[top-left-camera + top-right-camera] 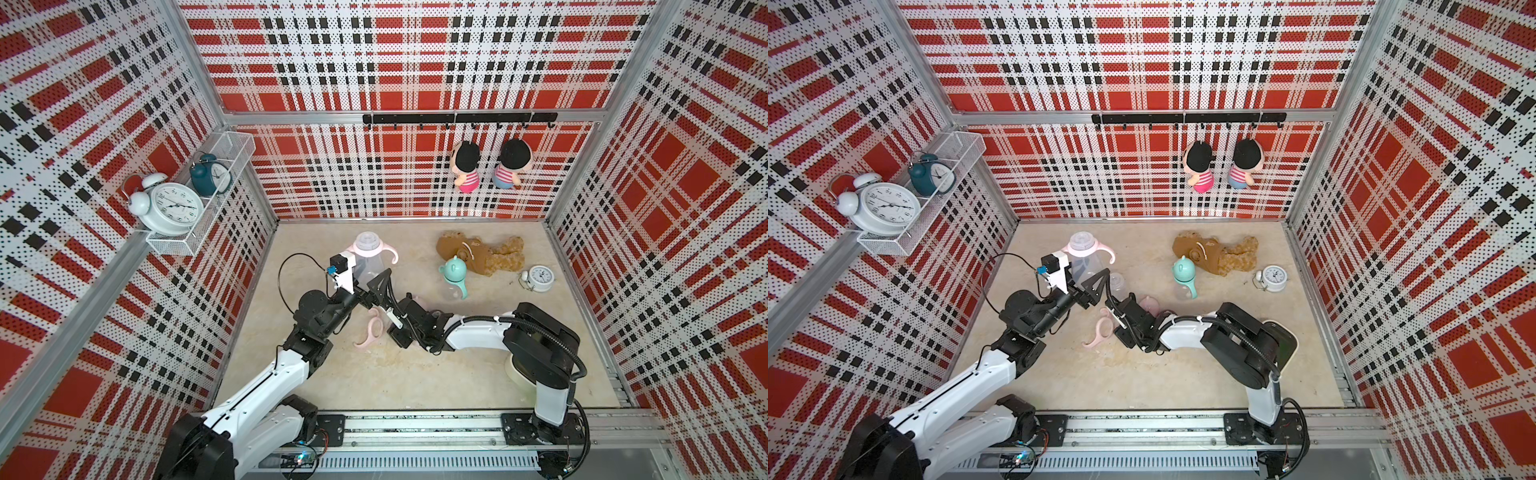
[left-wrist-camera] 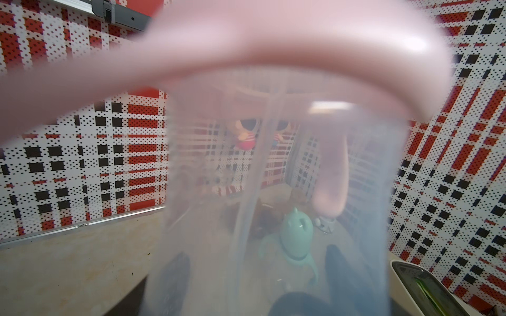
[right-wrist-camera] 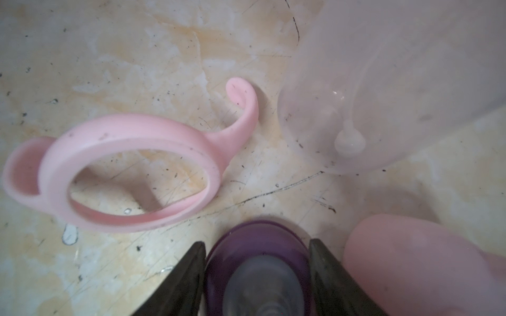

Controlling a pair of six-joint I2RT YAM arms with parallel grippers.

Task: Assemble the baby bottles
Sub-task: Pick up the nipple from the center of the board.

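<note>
Baby bottle of clear plastic with a curved pink handle ring (image 1: 368, 255) is held by the left gripper (image 1: 372, 279), jaws clamped on its lower body, left of centre in both top views. Round purple teat collar with clear teat (image 3: 246, 238) sits between the open jaws of the right gripper (image 3: 257, 245) at the bottom edge of the right wrist view. Collar should be lifted straight, kept clear of the domed pink cap (image 3: 424, 262) and the loose pink handle ring (image 3: 131, 169), then seated square on the bottle neck before any turning.
</note>
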